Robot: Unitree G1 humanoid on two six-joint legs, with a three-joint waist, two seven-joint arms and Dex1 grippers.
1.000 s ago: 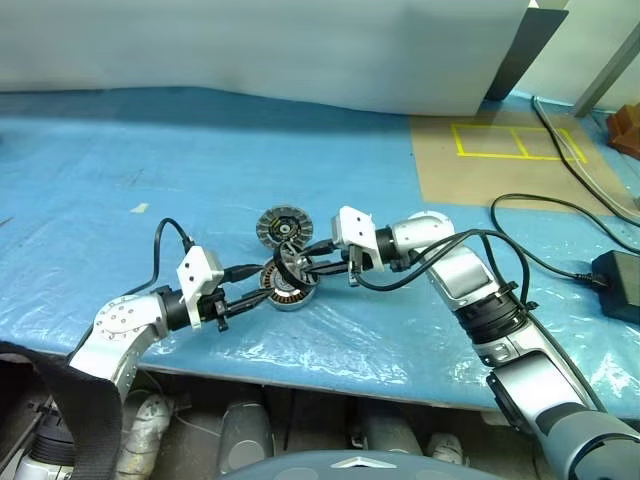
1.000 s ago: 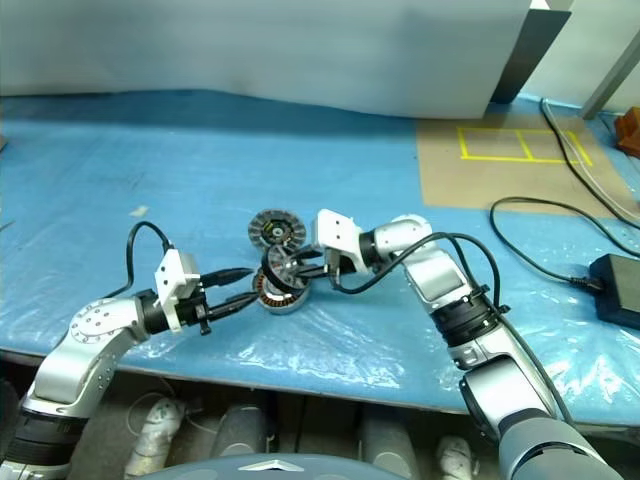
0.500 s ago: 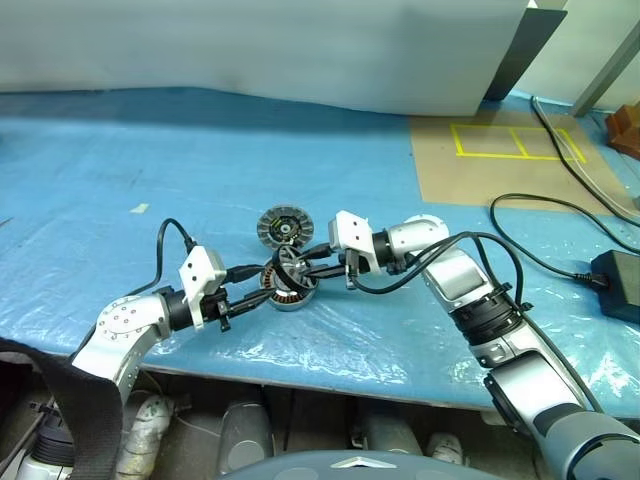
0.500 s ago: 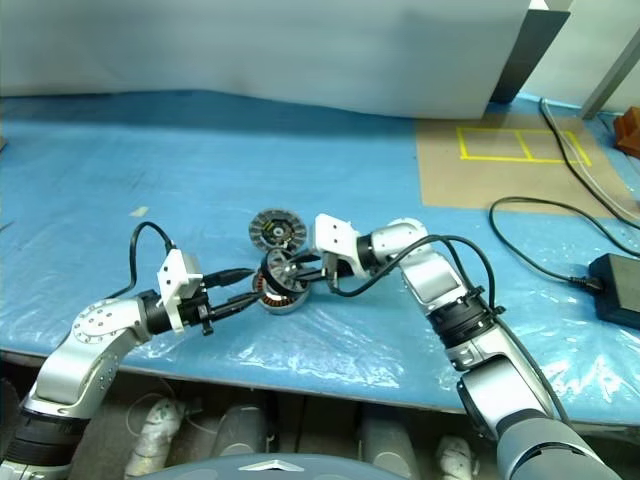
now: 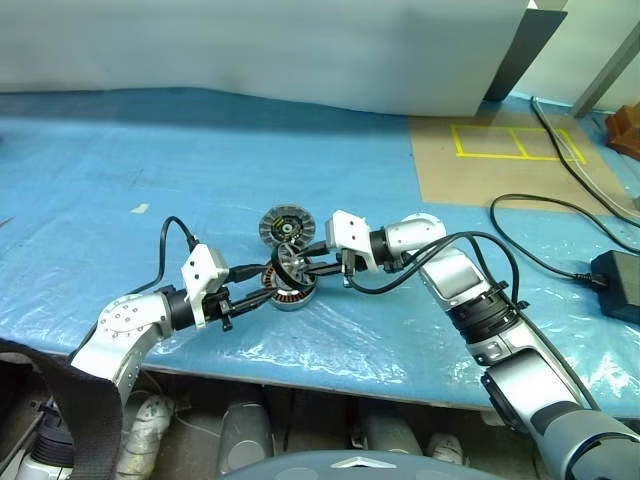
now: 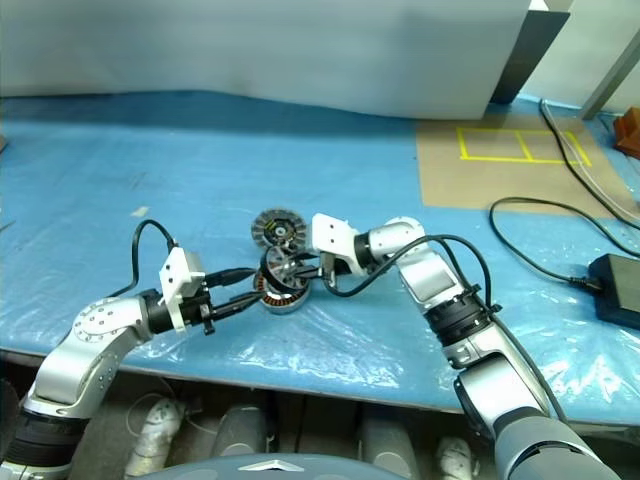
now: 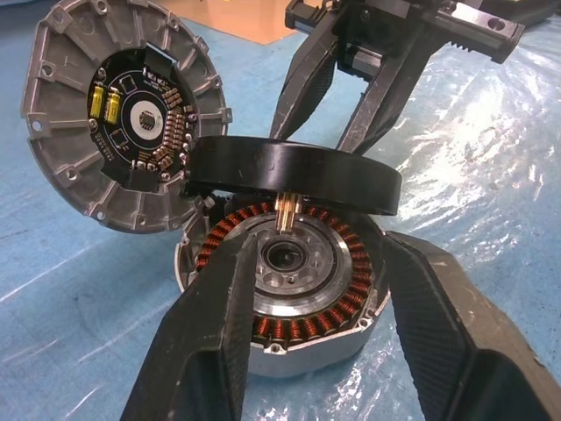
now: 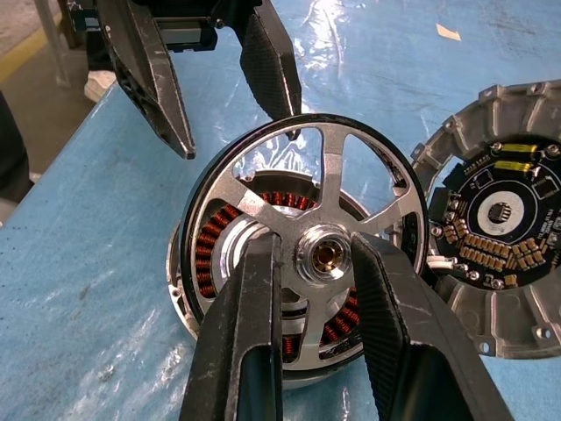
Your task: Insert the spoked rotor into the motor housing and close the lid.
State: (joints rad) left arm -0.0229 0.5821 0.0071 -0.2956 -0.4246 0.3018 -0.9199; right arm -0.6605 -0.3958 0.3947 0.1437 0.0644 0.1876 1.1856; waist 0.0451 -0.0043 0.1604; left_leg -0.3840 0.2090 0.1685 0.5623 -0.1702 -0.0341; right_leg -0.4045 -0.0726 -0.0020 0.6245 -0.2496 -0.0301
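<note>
Right gripper (image 8: 311,263) clamped on the spoked rotor (image 8: 307,219), fingers (image 8: 245,333) pinching the central hub, wheel held tilted just above the motor housing (image 7: 294,289). Shaft hanging under the rotor, tip right over the hollow centre of the copper windings (close, but not seated yet). Left gripper (image 7: 307,298) half spread, held in the air above and to the left of the housing, fingers open towards the rotor; no contact with the housing wall, so not bracing it. Lid (image 5: 284,225) tilted up on its edge just behind the housing, dark circuit face towards the cameras, leaning against it in the left wrist view. So: rotor picked up and lined up, insertion still to do, lid closing untouched. Right arm reaching in from the right, pointing left and slightly down. Left forearm low over the table edge, aimed forward and to the right.
</note>
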